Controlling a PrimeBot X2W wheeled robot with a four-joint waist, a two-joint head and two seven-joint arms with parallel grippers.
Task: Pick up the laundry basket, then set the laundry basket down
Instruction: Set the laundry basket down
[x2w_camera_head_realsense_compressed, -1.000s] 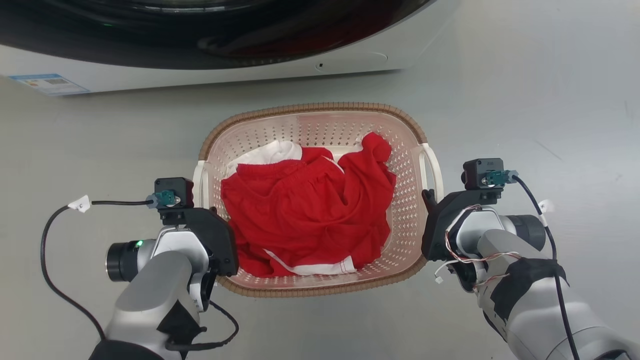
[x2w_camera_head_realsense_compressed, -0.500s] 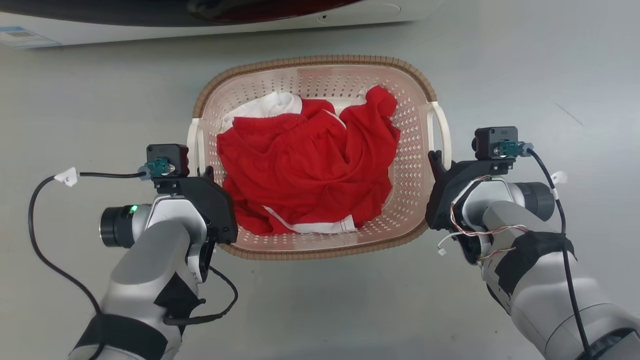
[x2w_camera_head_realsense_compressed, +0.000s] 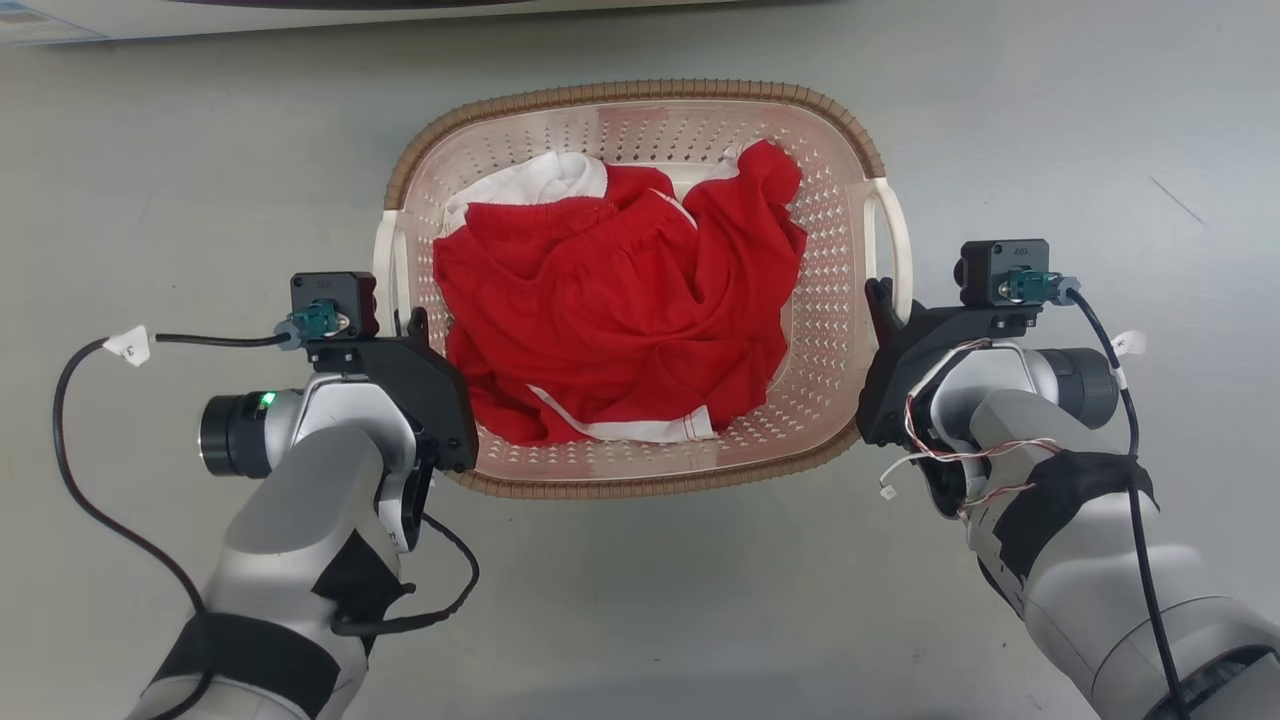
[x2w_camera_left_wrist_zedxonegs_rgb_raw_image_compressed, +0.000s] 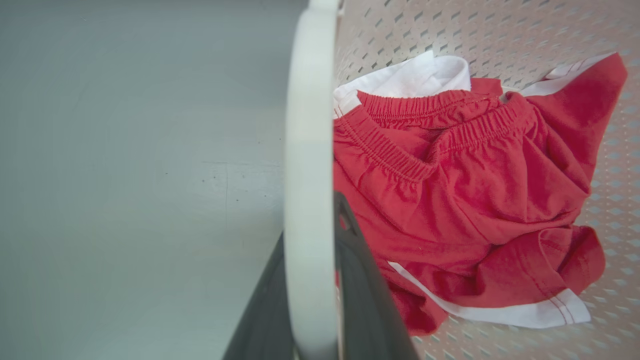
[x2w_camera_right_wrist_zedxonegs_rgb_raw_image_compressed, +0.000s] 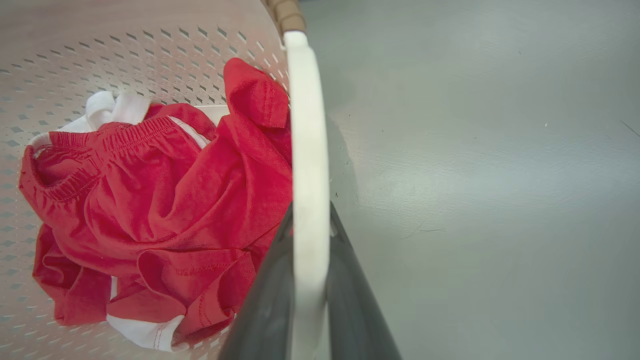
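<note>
Between the two dark fingers of my left pincer (x2w_camera_left_wrist_zedxonegs_rgb_raw_image_compressed: 310, 220) runs the left handle (x2w_camera_left_wrist_zedxonegs_rgb_raw_image_compressed: 310, 115) of the laundry basket (x2w_camera_left_wrist_zedxonegs_rgb_raw_image_compressed: 500, 30), a white bar. One finger is on its outer side and one on its inner side, and both press on it, so this pincer is clenched on the handle. Just past the inner finger, inside the basket, lie the red clothes (x2w_camera_left_wrist_zedxonegs_rgb_raw_image_compressed: 465, 200), all bunched up, with a bit of white cloth (x2w_camera_left_wrist_zedxonegs_rgb_raw_image_compressed: 420, 75) poking out at the far end of them. On the outer side of the pincer is the grey floor (x2w_camera_left_wrist_zedxonegs_rgb_raw_image_compressed: 125, 175).

My right pincer (x2w_camera_right_wrist_zedxonegs_rgb_raw_image_compressed: 311, 210) does the same on the other side. The right handle (x2w_camera_right_wrist_zedxonegs_rgb_raw_image_compressed: 310, 125) goes up between its two fingers, one finger on each side, both touching, so it is clenched too. Beyond the tip of that handle I see a bit of the brown rim (x2w_camera_right_wrist_zedxonegs_rgb_raw_image_compressed: 289, 15). The red clothes lie just inside from this pincer, and the floor is on its outer side.

From my head, the basket sits between my two pincers, with one at each handle's near end. Its walls are pale pink and full of little holes. I cannot tell if its bottom touches the floor. Far past the basket, a thin white edge (x2w_camera_head_realsense_compressed: 150, 22) of something big runs along the floor.
</note>
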